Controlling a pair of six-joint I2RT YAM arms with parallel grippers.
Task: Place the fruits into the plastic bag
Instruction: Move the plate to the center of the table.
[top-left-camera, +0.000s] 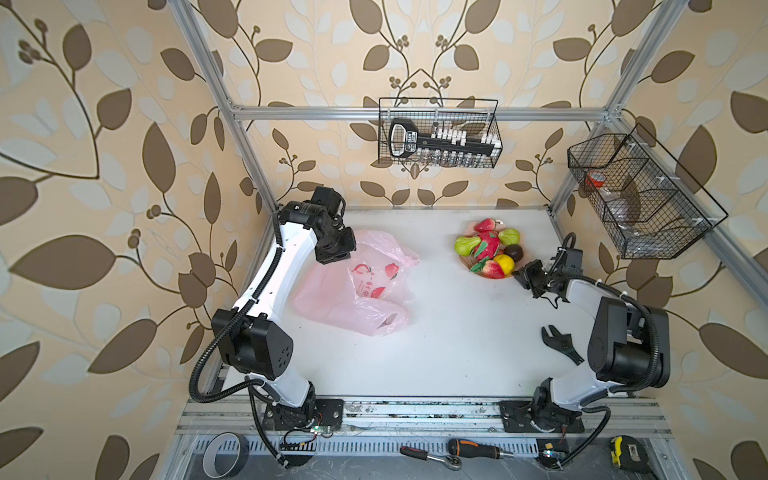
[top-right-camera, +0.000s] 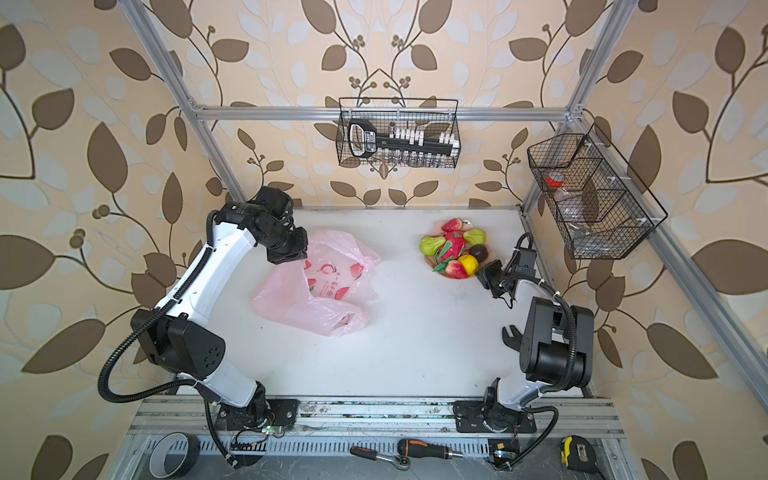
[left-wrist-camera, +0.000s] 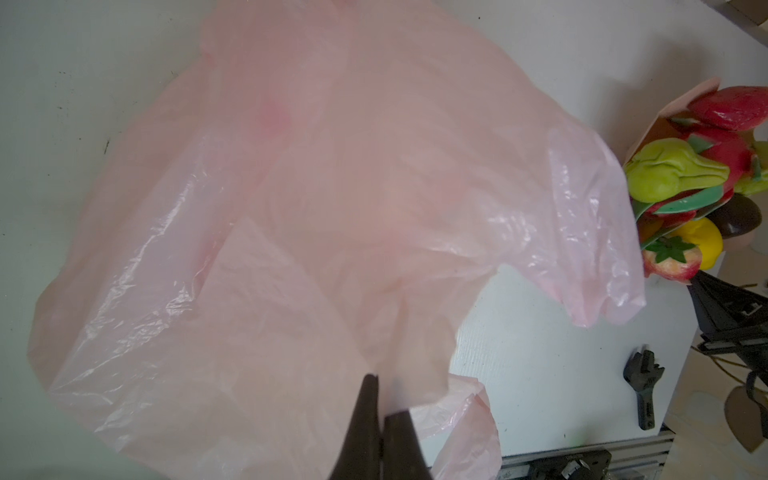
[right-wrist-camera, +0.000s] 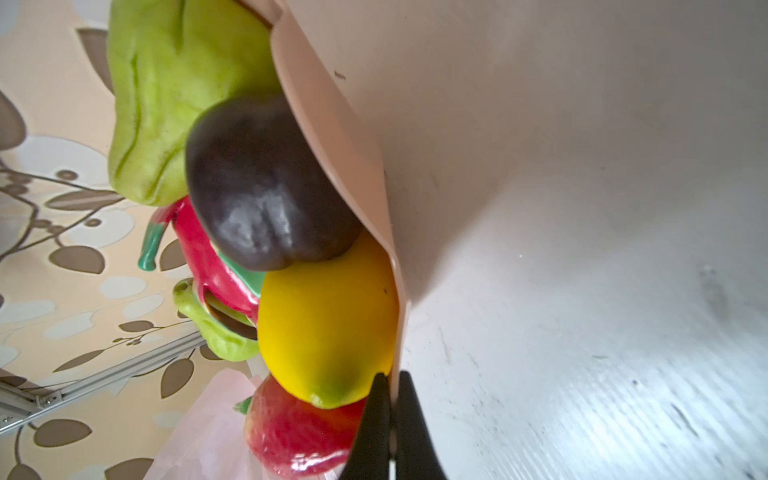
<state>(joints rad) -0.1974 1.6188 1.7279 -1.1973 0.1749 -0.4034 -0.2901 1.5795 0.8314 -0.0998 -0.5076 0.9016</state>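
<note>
White tabletop (top-left-camera: 436, 332), leaf wallpaper (top-left-camera: 124, 166) behind. Fruits (top-left-camera: 488, 249) all piled on the peach plate (right-wrist-camera: 332, 124) at far right, none in the plastic bag (top-left-camera: 365, 286) yet. Right claw (right-wrist-camera: 390, 376) clenched on the plate rim beside the lemon (right-wrist-camera: 328, 332). Left claw (left-wrist-camera: 382, 399) clenched on a bag edge, bag lying mid-left. Likely a pour: raise the bag mouth open, carry the plate level, tilt slowly or fruits roll off.

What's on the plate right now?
Piled on the plate: two strawberries, two green pears, a dragon fruit, a dark brown fruit, a lemon. The pile covers most of the plate's surface, so anything underneath can't be seen.
</note>
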